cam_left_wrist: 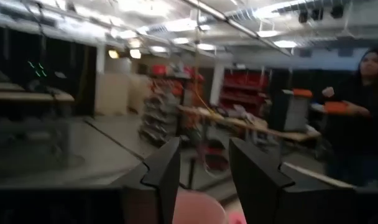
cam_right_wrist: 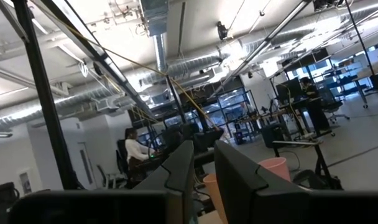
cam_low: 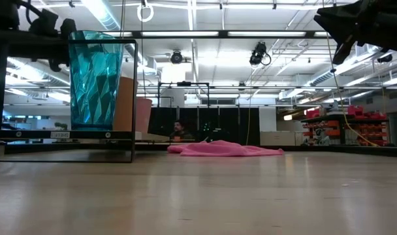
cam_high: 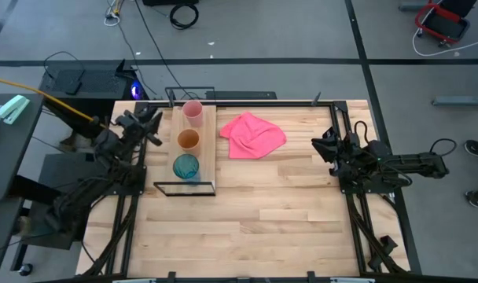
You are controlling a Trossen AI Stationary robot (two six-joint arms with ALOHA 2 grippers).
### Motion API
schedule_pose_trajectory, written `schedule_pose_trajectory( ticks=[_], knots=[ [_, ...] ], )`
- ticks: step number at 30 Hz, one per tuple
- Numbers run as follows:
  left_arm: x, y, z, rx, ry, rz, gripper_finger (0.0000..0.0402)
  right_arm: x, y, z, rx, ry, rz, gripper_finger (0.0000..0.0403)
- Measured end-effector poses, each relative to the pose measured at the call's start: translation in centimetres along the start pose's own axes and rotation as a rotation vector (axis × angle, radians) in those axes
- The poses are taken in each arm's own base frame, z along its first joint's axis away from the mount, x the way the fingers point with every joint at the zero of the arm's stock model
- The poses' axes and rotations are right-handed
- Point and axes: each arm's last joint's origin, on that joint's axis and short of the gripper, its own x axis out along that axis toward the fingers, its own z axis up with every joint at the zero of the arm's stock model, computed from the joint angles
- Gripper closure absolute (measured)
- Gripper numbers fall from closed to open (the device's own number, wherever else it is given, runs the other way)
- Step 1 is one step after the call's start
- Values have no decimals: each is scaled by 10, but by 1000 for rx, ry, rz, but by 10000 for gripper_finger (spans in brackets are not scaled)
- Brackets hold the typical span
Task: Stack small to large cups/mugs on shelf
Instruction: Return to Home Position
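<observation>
Three cups stand upright on their bases in a row on the light-wood shelf (cam_high: pixel 207 149), apart from one another. The pale pink cup (cam_high: pixel 193 112) is farthest, the orange-brown cup (cam_high: pixel 189 140) is in the middle, and the teal-blue cup (cam_high: pixel 185 167) is nearest. In the low view the teal cup (cam_low: pixel 94 78) stands in front of the orange one (cam_low: pixel 125 104) and the pink one (cam_low: pixel 143 114). My left gripper (cam_high: pixel 154 126) is open and empty, just left of the shelf's far end, with the pink cup's rim (cam_left_wrist: pixel 198 210) below its fingers. My right gripper (cam_high: pixel 319 146) is slightly open and empty at the table's right side.
A crumpled pink cloth (cam_high: pixel 252 134) lies on the tabletop right of the shelf. The shelf's black wire frame (cam_high: pixel 184 189) rises at its near and far ends. Bare slatted tabletop (cam_high: pixel 262 228) lies toward the near edge. A person (cam_left_wrist: pixel 363 112) stands beyond the table.
</observation>
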Motion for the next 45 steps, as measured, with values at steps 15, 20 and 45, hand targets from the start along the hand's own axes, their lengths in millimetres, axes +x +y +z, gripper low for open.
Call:
schedule_pose_trajectory(
  ticks=[15, 20, 45],
  knots=[
    [-2, 5, -18, 14, 189, 73, 262, 0, -3, -10, -65, 99, -23, 330],
    [-2, 7, -19, 44, 193, 137, 257, -1, -4, -13, -120, 140, -29, 330],
    [-3, 7, -23, 101, 236, 135, 251, -4, -11, -27, -316, 283, -134, 330]
  ],
)
